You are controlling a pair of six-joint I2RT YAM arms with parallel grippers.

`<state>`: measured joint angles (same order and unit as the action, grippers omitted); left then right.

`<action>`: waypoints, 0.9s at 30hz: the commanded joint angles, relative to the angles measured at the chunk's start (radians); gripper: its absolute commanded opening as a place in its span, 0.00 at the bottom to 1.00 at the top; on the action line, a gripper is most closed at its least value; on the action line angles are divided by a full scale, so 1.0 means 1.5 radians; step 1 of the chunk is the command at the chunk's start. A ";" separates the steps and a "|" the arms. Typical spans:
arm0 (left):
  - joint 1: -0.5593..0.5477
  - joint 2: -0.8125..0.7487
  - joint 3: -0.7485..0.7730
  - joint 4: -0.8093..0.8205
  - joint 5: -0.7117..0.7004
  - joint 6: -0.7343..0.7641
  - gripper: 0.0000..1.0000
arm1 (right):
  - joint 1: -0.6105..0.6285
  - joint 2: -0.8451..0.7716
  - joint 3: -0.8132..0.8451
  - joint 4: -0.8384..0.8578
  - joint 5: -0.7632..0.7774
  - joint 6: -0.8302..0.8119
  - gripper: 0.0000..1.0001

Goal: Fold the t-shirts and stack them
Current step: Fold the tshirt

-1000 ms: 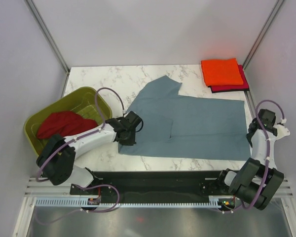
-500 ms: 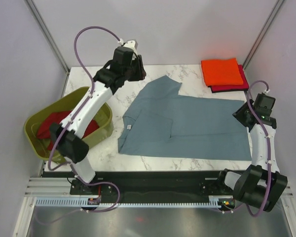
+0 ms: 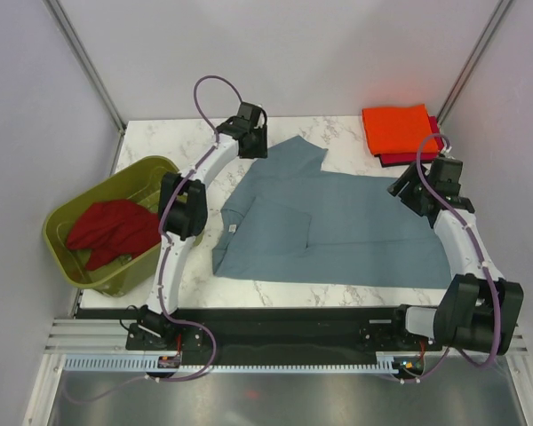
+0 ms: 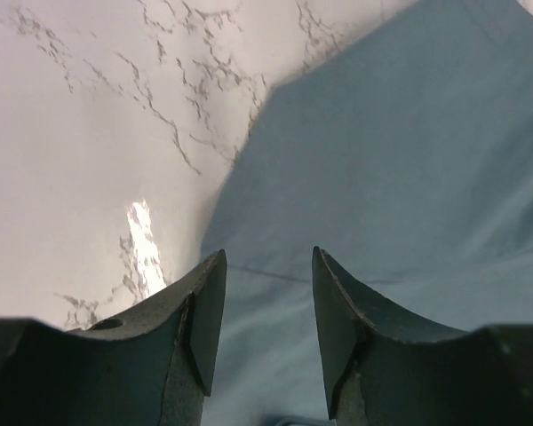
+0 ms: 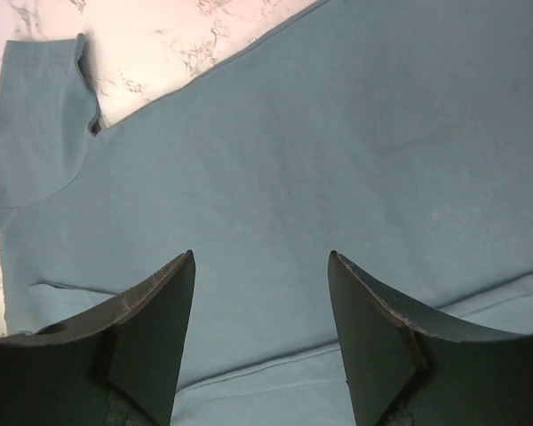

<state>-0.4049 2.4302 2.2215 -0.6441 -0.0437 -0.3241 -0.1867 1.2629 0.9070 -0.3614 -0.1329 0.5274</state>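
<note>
The slate blue-grey t-shirt (image 3: 355,217) lies spread flat across the middle of the table, its near side folded over. My left gripper (image 3: 251,146) hovers open over the shirt's far-left sleeve edge (image 4: 364,151), with nothing between its fingers (image 4: 204,319). My right gripper (image 3: 407,191) stands open above the shirt's far-right part (image 5: 293,151), also empty. The bright orange t-shirt (image 3: 395,129) rests folded on the folded magenta-red t-shirt (image 3: 433,153) at the far right corner. The dark red t-shirt (image 3: 111,229) lies crumpled in the tub.
An olive-green plastic tub (image 3: 160,173) stands at the table's left edge. White marble tabletop (image 3: 173,142) shows at the far left and along the near edge. Metal frame posts rise at both far corners.
Both grippers let go of the blue-grey shirt's near side and opened. The left arm swung up to the far-left sleeve. The right arm moved up to the far-right part.
</note>
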 commanded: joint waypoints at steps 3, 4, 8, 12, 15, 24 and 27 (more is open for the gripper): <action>0.007 0.052 0.069 0.038 -0.064 0.046 0.54 | 0.005 0.037 0.040 0.059 0.006 -0.009 0.70; 0.012 0.062 0.073 0.041 -0.053 0.046 0.55 | 0.007 0.040 0.044 0.063 0.005 -0.009 0.70; 0.028 0.088 0.083 0.053 0.021 0.044 0.56 | 0.013 0.061 0.058 0.070 0.010 -0.008 0.70; 0.031 0.110 0.083 0.063 0.058 0.043 0.56 | 0.016 0.087 0.077 0.075 0.022 -0.018 0.70; 0.033 0.119 0.082 0.064 0.101 0.043 0.51 | 0.015 0.128 0.119 0.062 0.061 -0.055 0.70; 0.034 0.072 0.053 0.067 0.202 0.039 0.02 | -0.008 0.367 0.371 -0.075 0.307 -0.021 0.67; 0.037 0.042 0.034 0.072 0.221 0.043 0.02 | -0.028 0.438 0.453 -0.119 0.360 0.015 0.59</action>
<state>-0.3500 2.5805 2.2894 -0.5659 0.2157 -0.2932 -0.1997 1.8587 1.4834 -0.4541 0.2573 0.4953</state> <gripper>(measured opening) 0.029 0.617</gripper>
